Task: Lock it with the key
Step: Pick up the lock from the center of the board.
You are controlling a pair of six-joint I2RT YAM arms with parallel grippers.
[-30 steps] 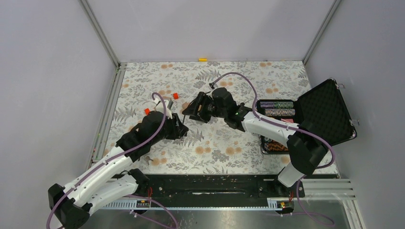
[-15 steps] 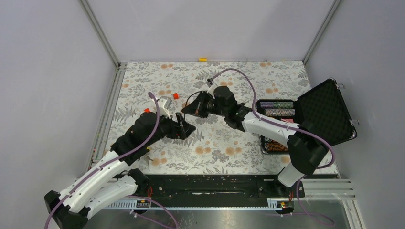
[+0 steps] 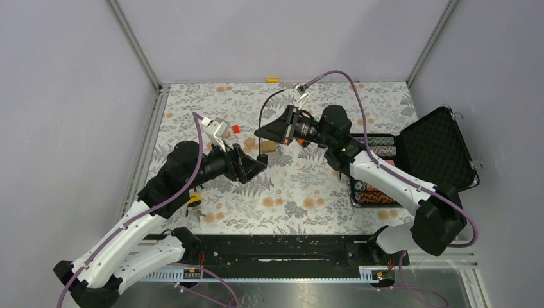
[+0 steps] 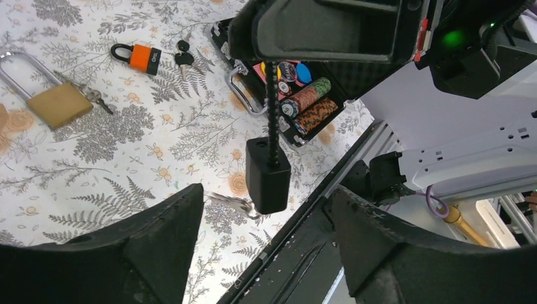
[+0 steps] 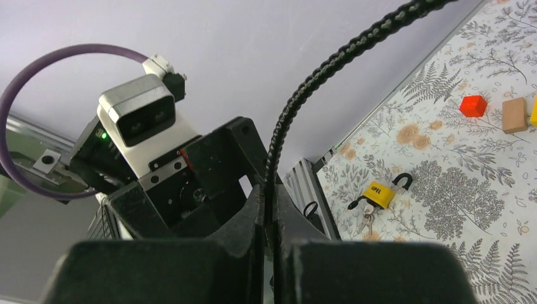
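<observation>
The right gripper (image 5: 269, 190) is clamped tight on the cable lock (image 4: 268, 174), its two fingers pressed together on the black ribbed cable. It holds the lock up off the floral table (image 3: 301, 192), left of centre. The cable arcs up and away from the gripper, and the square black lock body dangles straight down on its end.

The left gripper (image 4: 266, 192) faces it with its fingers (image 4: 158, 234) spread wide apart and nothing between them. From the left wrist view the lock body hangs right in the gap ahead of them, but whether it touches either finger cannot be told.

A bunch of keys (image 4: 229, 202) dangles in the air just beneath the hanging body.

Further back, a brass padlock (image 4: 60, 104) lies flat with its own keys touching it. An orange padlock (image 4: 147, 59) sits beyond, with black-headed keys (image 4: 183, 54) just beside it.

A yellow padlock (image 5: 378, 193) rests near the table's left edge, well apart from the grippers. A red cube (image 5: 473, 105) and a wooden block (image 5: 514, 114) sit close together on the left side of the table.

On the right, a black case (image 3: 442, 141) stands open with rows of poker chips (image 3: 372, 144) in its tray.
</observation>
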